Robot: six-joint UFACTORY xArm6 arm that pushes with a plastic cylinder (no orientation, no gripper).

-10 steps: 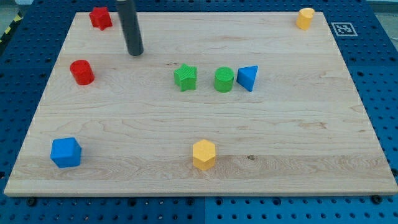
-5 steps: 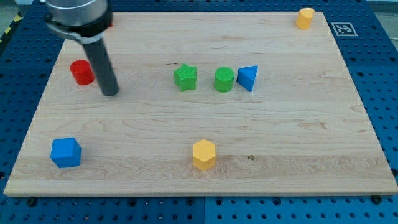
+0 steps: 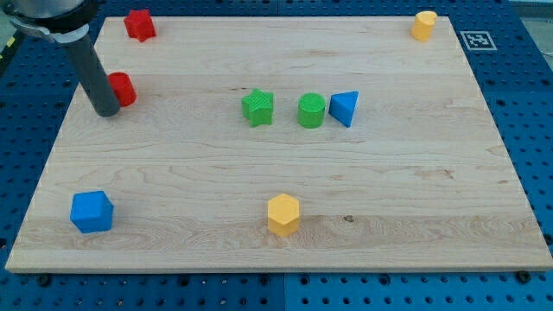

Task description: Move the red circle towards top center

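The red circle (image 3: 123,89) sits near the board's left edge, partly hidden by my rod. My tip (image 3: 105,111) rests on the board just to the lower left of the red circle, touching or nearly touching it. A red star-like block (image 3: 138,24) lies at the top left corner.
A green star (image 3: 257,107), a green circle (image 3: 311,111) and a blue triangle (image 3: 345,108) stand in a row mid-board. A yellow block (image 3: 423,25) is at the top right, a yellow hexagon (image 3: 282,214) at the bottom centre, a blue cube (image 3: 92,212) at the bottom left.
My tip swept from the top, down past the red circle's right side, then left to its lower left. The red circle has shifted slightly up and right.
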